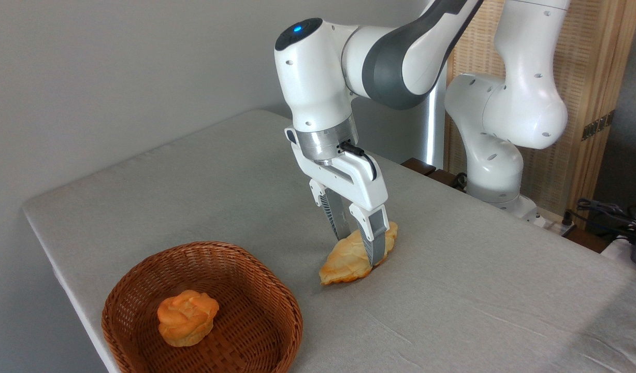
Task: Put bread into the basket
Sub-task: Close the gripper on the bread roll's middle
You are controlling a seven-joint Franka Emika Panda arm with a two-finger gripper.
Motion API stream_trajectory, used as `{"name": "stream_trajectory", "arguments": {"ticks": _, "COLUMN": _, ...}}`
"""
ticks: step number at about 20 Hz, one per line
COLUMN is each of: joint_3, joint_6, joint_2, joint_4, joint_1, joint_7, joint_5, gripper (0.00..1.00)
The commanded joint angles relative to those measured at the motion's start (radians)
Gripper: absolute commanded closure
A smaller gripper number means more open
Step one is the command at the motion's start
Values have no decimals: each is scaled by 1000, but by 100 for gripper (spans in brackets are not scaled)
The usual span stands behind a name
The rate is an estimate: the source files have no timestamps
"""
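Observation:
The bread (349, 261), a pale golden braided loaf with browned tips, lies flat on the grey table just right of centre. My gripper (357, 249) has come down over its right half and stands open, wide apart. One finger is in front of the loaf and the other behind it, its tip hidden by the bread. The front finger looks close to or touching the loaf's side. The basket (276, 290), round brown wicker, sits near the table's front left corner, about a hand's length left of the loaf.
A small round orange bun (187, 317) lies inside the basket. The table's (478, 311) left edge runs close by the basket. The arm's white base (496, 171) stands at the back right, with cables and a wooden screen behind it.

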Motion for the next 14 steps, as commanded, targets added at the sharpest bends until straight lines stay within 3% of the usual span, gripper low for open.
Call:
{"name": "stream_trajectory", "arguments": {"ticks": 1, "joint_3": 8, "joint_6": 28, "joint_2": -11, "joint_4": -30, "joint_1": 0, "joint_7": 25, "joint_5": 18, "gripper": 0}}
{"name": "stream_trajectory", "arguments": {"ticks": 3, "joint_3": 8, "joint_6": 31, "joint_2": -9, "joint_4": -31, "joint_1": 0, "joint_7": 23, "joint_5": 16, "gripper": 2}}
{"name": "stream_trajectory", "arguments": {"ticks": 4, "joint_3": 8, "joint_6": 33, "joint_2": -9, "joint_4": -31, "joint_1": 0, "joint_7": 23, "joint_5": 16, "gripper": 18}}
{"name": "stream_trajectory", "arguments": {"ticks": 5, "joint_3": 8, "joint_6": 31, "joint_2": -9, "joint_4": -31, "joint_1": 0, "joint_7": 20, "joint_5": 15, "gripper": 41}}
{"name": "stream_trajectory", "arguments": {"ticks": 6, "joint_3": 8, "joint_6": 31, "joint_2": -6, "joint_4": -31, "joint_1": 0, "joint_7": 20, "joint_5": 13, "gripper": 50}}
{"name": "stream_trajectory", "arguments": {"ticks": 10, "joint_3": 8, "joint_6": 31, "joint_2": -5, "joint_4": -31, "joint_1": -6, "joint_7": 22, "joint_5": 13, "gripper": 57}}
{"name": "stream_trajectory", "arguments": {"ticks": 14, "joint_3": 8, "joint_6": 30, "joint_2": -3, "joint_4": -31, "joint_1": -6, "joint_7": 22, "joint_5": 13, "gripper": 58}}
